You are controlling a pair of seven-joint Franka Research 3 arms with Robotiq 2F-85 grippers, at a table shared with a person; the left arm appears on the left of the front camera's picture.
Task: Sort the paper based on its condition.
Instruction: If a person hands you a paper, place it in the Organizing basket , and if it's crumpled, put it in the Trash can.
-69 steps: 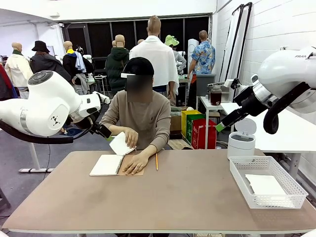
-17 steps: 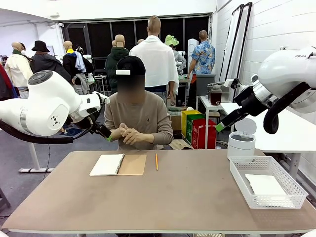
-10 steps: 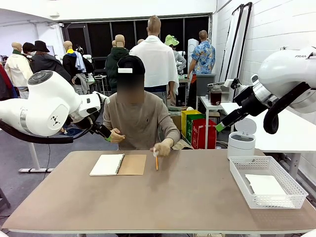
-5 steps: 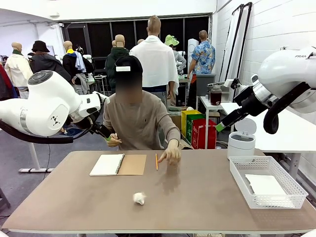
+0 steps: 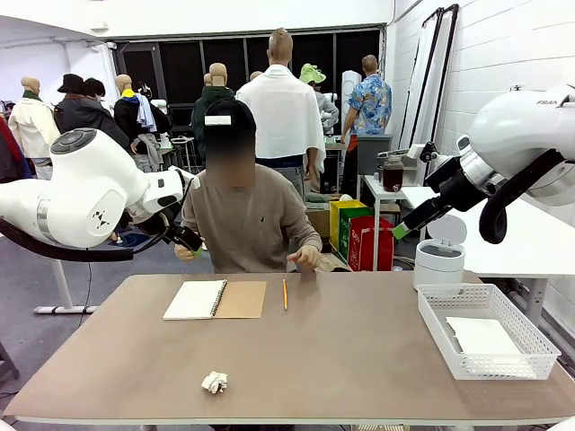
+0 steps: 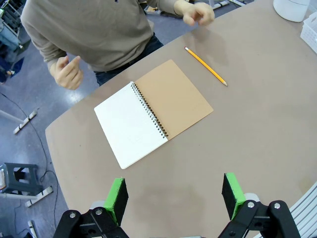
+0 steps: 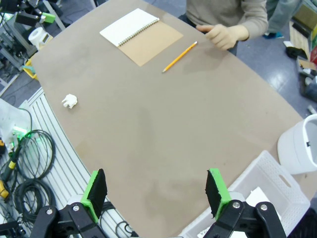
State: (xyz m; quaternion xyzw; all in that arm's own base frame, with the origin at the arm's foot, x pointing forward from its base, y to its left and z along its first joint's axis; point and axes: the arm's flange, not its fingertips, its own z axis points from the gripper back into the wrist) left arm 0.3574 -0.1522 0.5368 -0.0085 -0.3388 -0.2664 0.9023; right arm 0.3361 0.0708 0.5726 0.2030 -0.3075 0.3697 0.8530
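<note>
- Your left gripper hangs above the brown tabletop. Its two green-padded fingers are spread wide apart, with nothing between them.
- Your right gripper is also wide open and empty, raised over the right-hand part of the table.
- A small crumpled ball of white paper lies on the table close to your own edge, left of the middle, touching nothing else.
- In the right wrist view this crumpled ball sits alone on bare tabletop, well apart from that gripper's fingers.
- A flat white sheet of paper lies inside a white plastic lattice basket at the right end of the table.
- A spiral-bound notebook lies open at the far side of the table, in front of the person. Its white page is to your left and its brown cardboard cover lies flat to your right.
- A thin yellow pencil lies just to the right of the notebook's cover, not touching it, pointing across the table.
- A person in a beige sweater sits at the far side, facing you.
- One of the person's hands is at the far table edge, near the far end of the pencil. It is blurred in the left wrist view.
- The person's other hand is loosely curled and held off the table, to the left of the notebook.
- A round white lidded bin stands just beyond the far end of the basket.
</note>
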